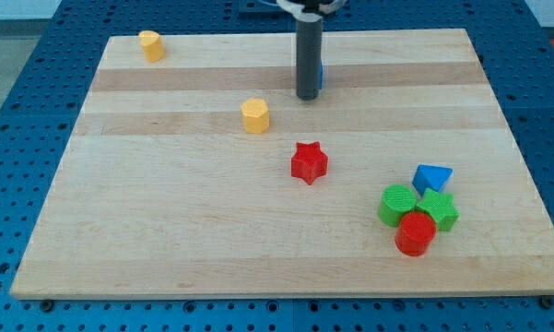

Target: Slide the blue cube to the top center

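The blue cube (320, 73) is almost wholly hidden behind my rod near the view's top centre; only a thin blue sliver shows at the rod's right side. My tip (307, 96) rests on the board just in front of and slightly left of the cube, touching or nearly touching it.
A yellow block (255, 116) lies left of the tip, another yellow block (150, 45) at the top left. A red star (309, 162) sits mid-board. At the lower right cluster a blue triangular block (431, 177), two green blocks (397, 205) (439, 210) and a red cylinder (415, 233).
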Controlling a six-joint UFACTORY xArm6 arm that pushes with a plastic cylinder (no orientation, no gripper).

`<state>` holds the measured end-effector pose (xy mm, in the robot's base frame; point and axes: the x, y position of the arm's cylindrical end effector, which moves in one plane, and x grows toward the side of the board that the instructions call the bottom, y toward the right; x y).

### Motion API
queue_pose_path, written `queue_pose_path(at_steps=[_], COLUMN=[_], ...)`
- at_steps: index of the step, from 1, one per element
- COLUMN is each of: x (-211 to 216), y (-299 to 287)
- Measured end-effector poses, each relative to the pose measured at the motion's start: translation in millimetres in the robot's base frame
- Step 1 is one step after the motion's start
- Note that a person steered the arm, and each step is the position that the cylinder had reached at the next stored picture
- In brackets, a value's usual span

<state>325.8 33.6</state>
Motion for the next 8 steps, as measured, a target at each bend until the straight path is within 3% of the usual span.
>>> queue_pose_path(at_steps=[3,8], x=[-54.7,-79.8], y=[1.6,69.4])
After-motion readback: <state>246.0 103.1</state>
